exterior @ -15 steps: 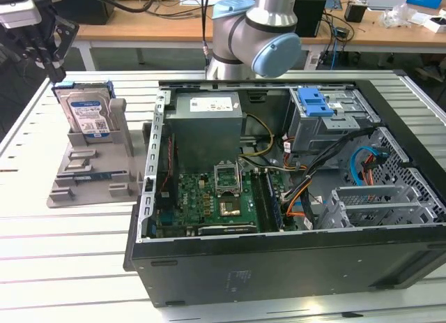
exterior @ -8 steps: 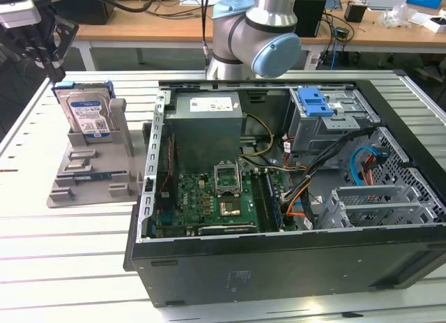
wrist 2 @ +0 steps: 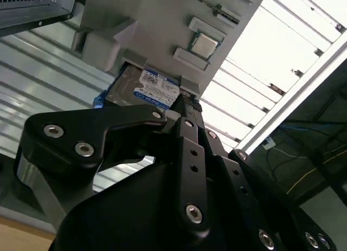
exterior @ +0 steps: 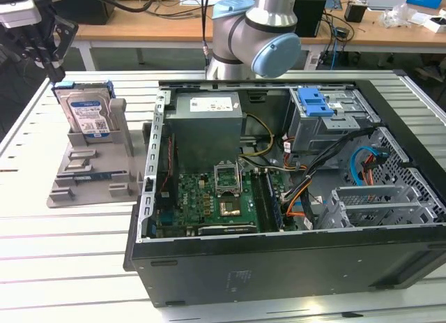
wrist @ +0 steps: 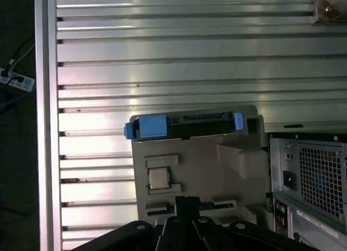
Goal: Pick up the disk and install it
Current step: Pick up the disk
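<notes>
The fingers [wrist 2: 187,153] look closed with nothing between them. The gripper [exterior: 49,54] hangs just above the disk [exterior: 85,112], a little to the exterior view's left of it and not touching. The disk stands upright on its edge in a slot of a grey stand [exterior: 90,176], label facing near, blue rails along its sides. The stand sits on the slatted table [exterior: 70,267], at the exterior view's left of the open computer case [exterior: 279,260]. The step in hand seems to be the approach for the pick. It would likely go best with the jaws centred over the disk's top edge and square to its flat faces. They should close on the metal rather than the blue rails, so the disk can come straight up out of the slot without tilting. The stand also holds a small chip [wrist: 158,178] in a recess. The case holds a grey power box [exterior: 208,117], a green board [exterior: 209,197], loose cables [exterior: 300,190] and a metal cage [exterior: 383,204] on its right.
</notes>
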Controlling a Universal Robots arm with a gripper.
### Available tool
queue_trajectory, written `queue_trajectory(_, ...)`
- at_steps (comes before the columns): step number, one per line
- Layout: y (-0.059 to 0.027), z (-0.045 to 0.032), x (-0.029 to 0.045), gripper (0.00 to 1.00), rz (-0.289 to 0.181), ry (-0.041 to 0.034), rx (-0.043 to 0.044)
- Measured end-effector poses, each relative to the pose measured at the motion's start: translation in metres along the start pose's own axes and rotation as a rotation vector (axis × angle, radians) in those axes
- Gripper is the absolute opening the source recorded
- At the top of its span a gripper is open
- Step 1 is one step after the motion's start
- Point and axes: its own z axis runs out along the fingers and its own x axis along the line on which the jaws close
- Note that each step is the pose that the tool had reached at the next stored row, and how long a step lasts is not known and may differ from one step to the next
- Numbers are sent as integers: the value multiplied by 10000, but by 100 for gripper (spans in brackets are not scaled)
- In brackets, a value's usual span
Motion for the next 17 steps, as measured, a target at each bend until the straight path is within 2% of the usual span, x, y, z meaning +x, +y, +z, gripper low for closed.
queue_trajectory(1,0,1,0,11,-502,15,-13)
queue_trajectory(11,0,1,-1,11,-2809,92,-68)
queue_trajectory(14,0,1,-1,11,-3674,121,-89)
queue_trajectory(15,0,1,-1,11,-4149,136,-101)
queue_trajectory(17,0,1,-1,11,-4476,147,-108)
